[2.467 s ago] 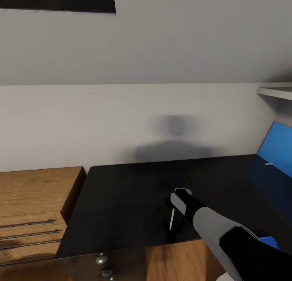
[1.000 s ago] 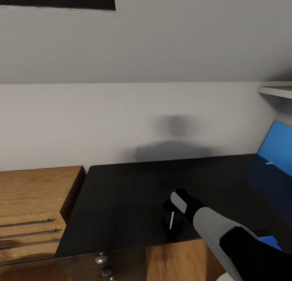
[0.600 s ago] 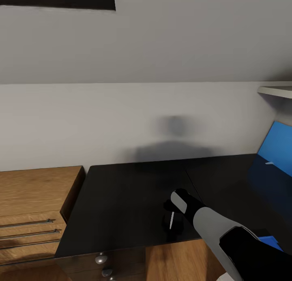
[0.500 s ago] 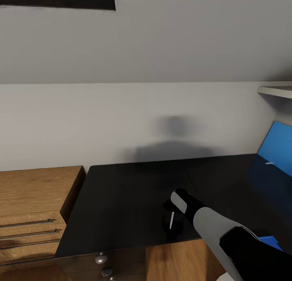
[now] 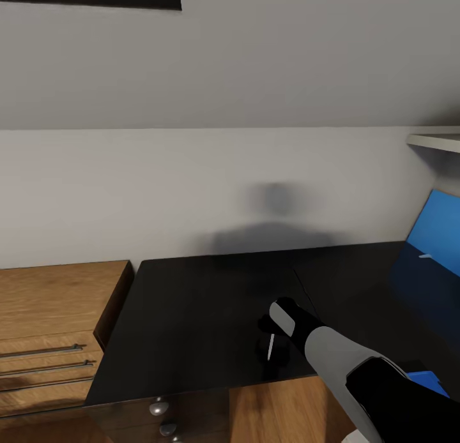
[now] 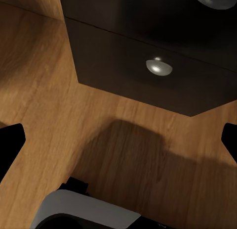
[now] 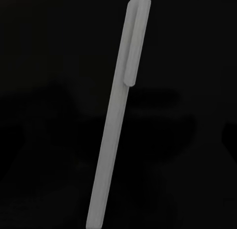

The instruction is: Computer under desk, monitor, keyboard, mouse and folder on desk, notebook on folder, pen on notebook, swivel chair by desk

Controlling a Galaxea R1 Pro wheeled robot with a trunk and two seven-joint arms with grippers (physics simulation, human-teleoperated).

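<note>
Pen (image 5: 271, 346), pale and thin, lies flat beneath the right gripper (image 5: 271, 338), which hovers open, low over the front of the black desk (image 5: 191, 315). Dark fingers blend into the desktop. Left gripper fingertips (image 6: 11, 142) stand wide apart, holding nothing, above the wooden floor (image 6: 123, 140).

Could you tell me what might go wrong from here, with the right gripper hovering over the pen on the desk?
The pen is thin and lies flat on the glossy black desk, so the right gripper may pinch badly or push it away.

It lies near the desk's front edge and could roll off onto the floor.
</note>
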